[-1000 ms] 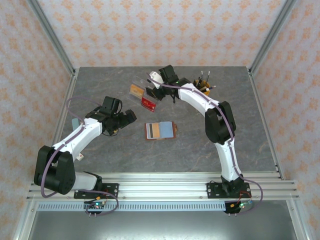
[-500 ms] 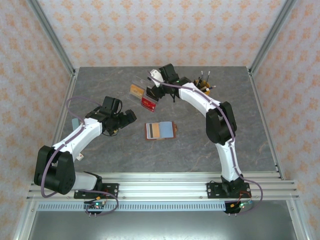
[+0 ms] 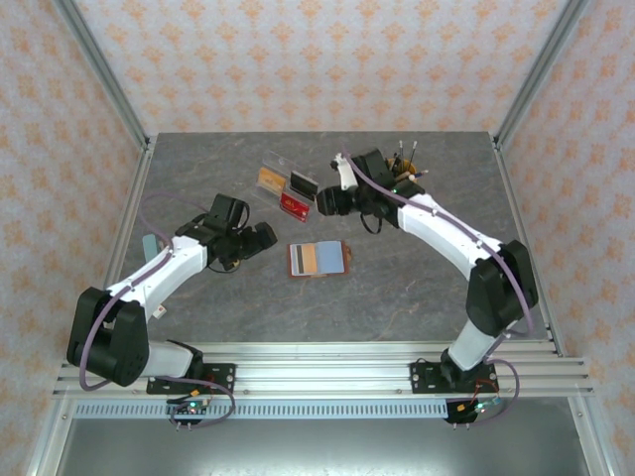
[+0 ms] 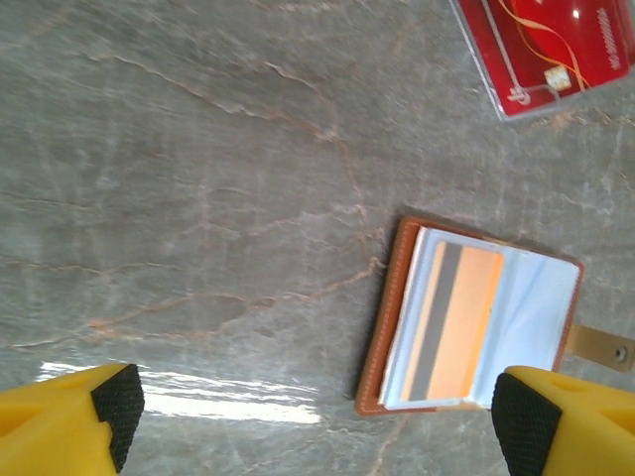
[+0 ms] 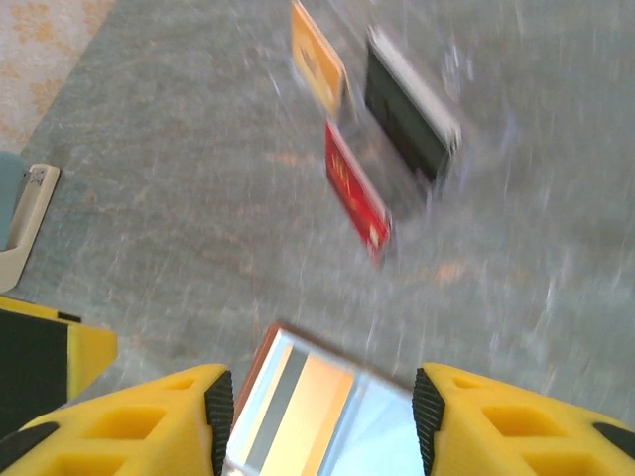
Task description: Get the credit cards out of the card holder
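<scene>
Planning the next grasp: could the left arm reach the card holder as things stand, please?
Probably yes: the left pincer is open beside the card holder, with bare table between them.

A grey, marble-veined tabletop [image 3: 248, 307] sits between walls papered in pale peach with an orange floral motif: the back wall [image 3: 327, 59], left wall [image 3: 50, 149] and right wall [image 3: 595, 149]. Slanting aluminium posts [image 3: 99, 69] mark the far corners. Aluminium rails [image 3: 327, 362] run along the near edge. A bright glare [image 4: 218, 402] lies on the stone.
</scene>
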`<state>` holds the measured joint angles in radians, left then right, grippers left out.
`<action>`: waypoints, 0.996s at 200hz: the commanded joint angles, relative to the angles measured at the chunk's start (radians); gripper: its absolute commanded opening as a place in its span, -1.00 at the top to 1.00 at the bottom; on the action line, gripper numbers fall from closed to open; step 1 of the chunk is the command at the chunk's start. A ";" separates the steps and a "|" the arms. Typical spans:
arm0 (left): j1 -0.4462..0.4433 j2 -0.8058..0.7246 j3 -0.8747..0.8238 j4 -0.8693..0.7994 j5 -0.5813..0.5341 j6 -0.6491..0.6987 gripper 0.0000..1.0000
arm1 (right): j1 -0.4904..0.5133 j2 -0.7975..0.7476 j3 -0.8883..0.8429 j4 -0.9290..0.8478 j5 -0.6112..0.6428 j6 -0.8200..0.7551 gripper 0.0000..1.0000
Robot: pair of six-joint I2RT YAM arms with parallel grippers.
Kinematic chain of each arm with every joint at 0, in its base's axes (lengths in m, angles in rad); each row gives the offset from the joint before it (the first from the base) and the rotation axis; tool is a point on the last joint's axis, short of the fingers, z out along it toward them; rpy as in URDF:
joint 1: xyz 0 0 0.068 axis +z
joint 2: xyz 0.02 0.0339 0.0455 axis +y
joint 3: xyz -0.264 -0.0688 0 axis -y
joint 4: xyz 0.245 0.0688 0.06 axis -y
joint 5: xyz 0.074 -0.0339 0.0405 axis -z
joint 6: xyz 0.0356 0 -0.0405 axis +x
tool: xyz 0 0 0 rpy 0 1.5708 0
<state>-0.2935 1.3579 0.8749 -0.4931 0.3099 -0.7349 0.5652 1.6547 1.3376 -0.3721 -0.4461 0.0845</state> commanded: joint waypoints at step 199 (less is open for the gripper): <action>-0.207 0.348 0.160 0.156 0.025 -0.128 0.65 | 0.067 0.247 -0.141 0.134 -0.097 0.506 0.64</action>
<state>-0.4911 1.6920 0.9936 -0.3359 0.3370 -0.8669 0.6323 1.8858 1.1645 -0.2348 -0.5507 0.5983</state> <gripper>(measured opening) 0.192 0.189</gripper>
